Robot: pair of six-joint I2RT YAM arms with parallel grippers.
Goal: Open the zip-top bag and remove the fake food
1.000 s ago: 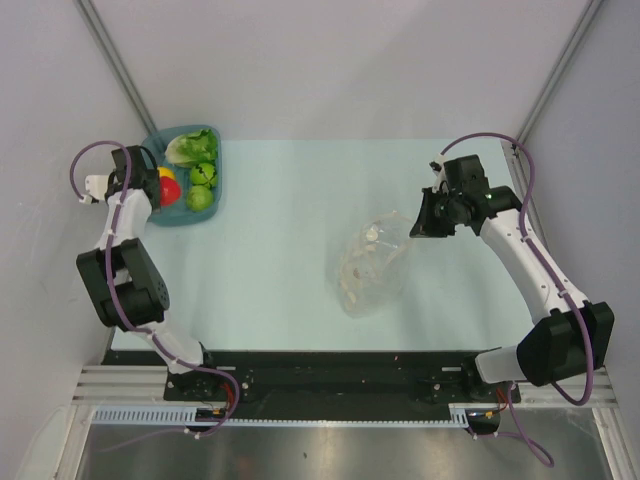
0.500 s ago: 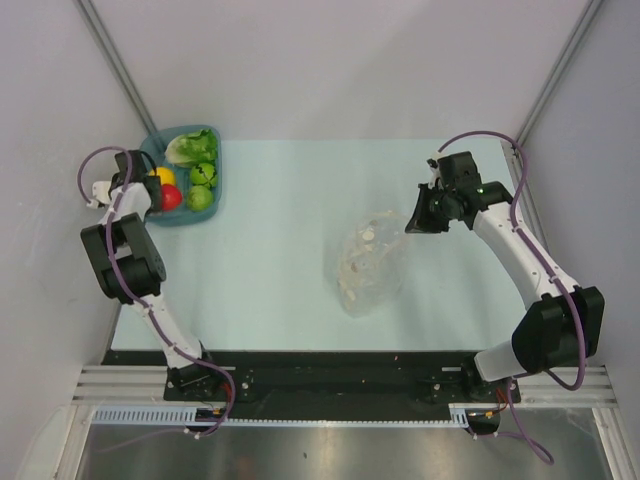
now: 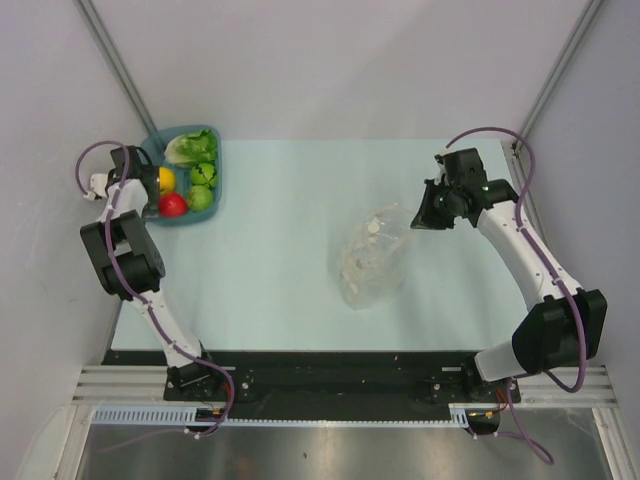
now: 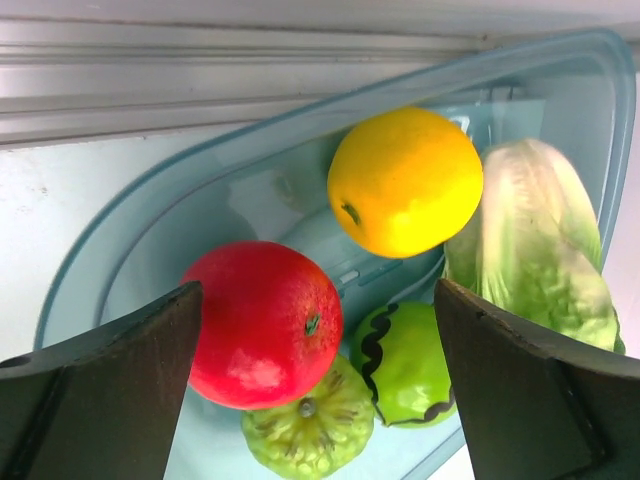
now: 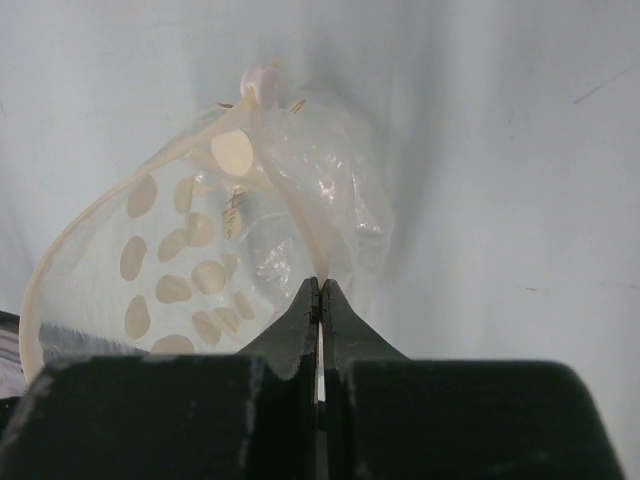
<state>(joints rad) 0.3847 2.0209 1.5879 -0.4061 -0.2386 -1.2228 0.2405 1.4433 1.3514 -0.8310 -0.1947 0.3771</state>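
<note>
The clear zip-top bag (image 3: 368,262) with white dots lies crumpled at mid-table. My right gripper (image 3: 420,220) is shut on a thin edge of the bag (image 5: 200,250), and its own point in the wrist view (image 5: 320,292) sits at that pinch. No coloured food shows inside the bag. The fake food lies in the teal tray (image 3: 213,135): lettuce (image 4: 535,250), yellow fruit (image 4: 405,180), red fruit (image 4: 262,322) and two green pieces (image 4: 405,365). My left gripper (image 4: 320,400) is open and empty just above the tray (image 4: 150,230), at the tray's left side in the top view (image 3: 148,190).
The tray stands in the far left corner against the wall. Grey walls and slanted frame posts close in the table's left, back and right sides. The arm bases and a black rail run along the near edge.
My right gripper has shifted slightly with the bag's edge in it, and the bag has changed shape. My left gripper has come down a little toward the tray.
</note>
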